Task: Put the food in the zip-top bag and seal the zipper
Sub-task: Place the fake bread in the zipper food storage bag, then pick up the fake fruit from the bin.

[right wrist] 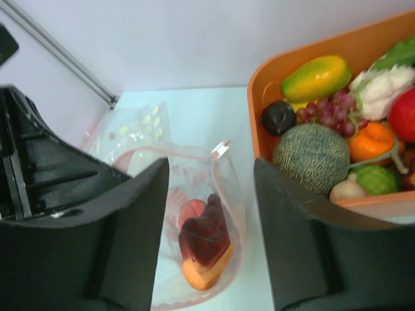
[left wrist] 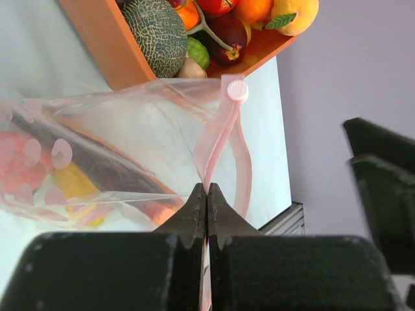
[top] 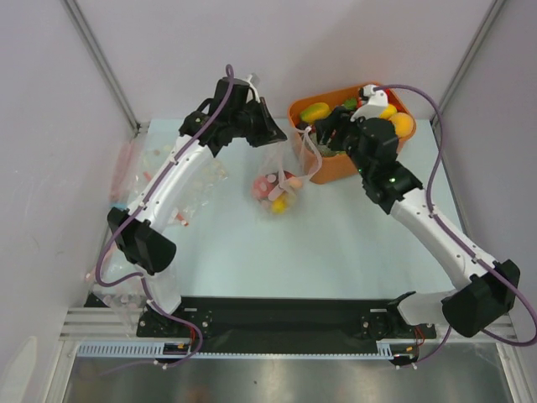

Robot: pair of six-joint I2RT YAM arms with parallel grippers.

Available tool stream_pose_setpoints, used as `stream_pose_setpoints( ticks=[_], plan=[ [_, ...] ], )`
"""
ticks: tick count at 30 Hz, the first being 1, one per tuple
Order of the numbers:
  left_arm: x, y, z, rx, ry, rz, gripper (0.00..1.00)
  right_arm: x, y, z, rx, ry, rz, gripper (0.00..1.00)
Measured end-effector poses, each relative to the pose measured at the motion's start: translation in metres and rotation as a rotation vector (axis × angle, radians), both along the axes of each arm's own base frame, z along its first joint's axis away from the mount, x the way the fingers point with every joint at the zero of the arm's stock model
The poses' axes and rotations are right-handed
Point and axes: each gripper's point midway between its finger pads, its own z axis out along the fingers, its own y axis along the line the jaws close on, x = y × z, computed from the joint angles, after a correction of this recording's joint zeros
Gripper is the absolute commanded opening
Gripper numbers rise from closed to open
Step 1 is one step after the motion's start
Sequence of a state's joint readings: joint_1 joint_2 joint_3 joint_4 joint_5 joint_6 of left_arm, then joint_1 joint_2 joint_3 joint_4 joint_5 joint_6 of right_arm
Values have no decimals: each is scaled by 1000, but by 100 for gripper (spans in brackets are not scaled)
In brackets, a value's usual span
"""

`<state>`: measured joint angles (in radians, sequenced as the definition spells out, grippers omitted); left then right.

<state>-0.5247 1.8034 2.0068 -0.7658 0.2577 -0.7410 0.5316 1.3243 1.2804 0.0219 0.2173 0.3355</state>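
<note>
Partway through, by the look of it. Left claw: pinched tight together on the zipper, holding the zip-top bag up by its mouth edge near the middle of the table, with the mouth gaping toward 1 o'clock.

Inside the bag, only a few pieces of food: something pink-red and something yellow. Also, in the right wrist view, a dark red and orange piece lying at the bottom.

At 1 o'clock from the bag, just beside it or touching (hard to tell which): the orange tub. Well stocked with netted melon, mango, grapes, cauliflower, oranges and more.

Right claw: poised over the tub's near-left corner, at 1 o'clock of the bag. Fingers spread apart, nothing between them.

Done so far, then: bag opened and propped, and a small first share of the food dropped in. Left to do: most of the loading, judging from the full tub, and all of the sealing, since the two pink halves of the zipper stand visibly parted. Likely next: a reach into the tub for another piece.
</note>
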Motion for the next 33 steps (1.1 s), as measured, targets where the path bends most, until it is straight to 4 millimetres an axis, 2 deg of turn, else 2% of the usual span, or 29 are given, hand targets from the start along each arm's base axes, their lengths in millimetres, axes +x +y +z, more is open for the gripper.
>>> stream_pose_setpoints(
  ticks=[3, 6, 9, 12, 15, 19, 21, 22, 25, 29, 33],
  plan=[
    [0, 1, -1, 10, -10, -11, 0, -4, -13, 8, 13, 34, 56, 54],
    [0, 1, -4, 27, -21, -32, 1, -15, -11, 10, 5, 78, 137, 53],
    [0, 2, -7, 51, -32, -47, 0, -25, -9, 1, -1, 135, 189, 53],
    [0, 6, -10, 81, -46, -57, 0, -22, -20, -10, 10, 187, 177, 52],
    [1, 10, -13, 103, -49, -53, 0, -4, -30, -15, 19, 238, 146, 55],
    [7, 21, -14, 128, -58, -24, 0, 41, -29, -20, 41, 294, 115, 65],
    [10, 33, -12, 157, -72, 4, 0, 61, -24, -28, 53, 340, 116, 71],
    [11, 42, -11, 178, -79, 24, 0, 72, -23, -33, 59, 367, 113, 79],
    [11, 75, 1, 254, -120, 95, 0, 100, -19, -55, 62, 454, 102, 92],
    [4, 112, 28, 331, -201, 178, 0, 129, -16, -95, 40, 572, 79, 87],
    [-7, 132, 55, 364, -277, 226, 0, 139, -13, -131, 40, 660, 66, 82]
  ],
)
